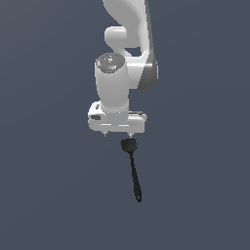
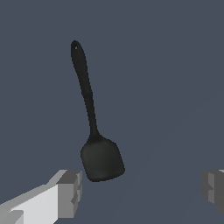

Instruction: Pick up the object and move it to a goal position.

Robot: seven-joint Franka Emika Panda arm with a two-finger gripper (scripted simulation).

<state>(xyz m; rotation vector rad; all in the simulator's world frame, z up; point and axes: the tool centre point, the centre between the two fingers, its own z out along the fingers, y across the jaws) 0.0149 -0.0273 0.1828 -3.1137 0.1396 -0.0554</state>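
While the pincer (image 2: 140,192) hangs spread wide, grasping nothing | slim black spatula-like utensil (image 2: 94,131) lies flat on grey tabletop (image 2: 175,65) beneath | centre over thin handle before descending.

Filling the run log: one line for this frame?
phase: pre-grasp | gripper: open, above utensil head | black utensil: flat on surface, not held | goal: not visible

Utensil (image 1: 133,168) on floor, head just beside tool (image 1: 117,134).
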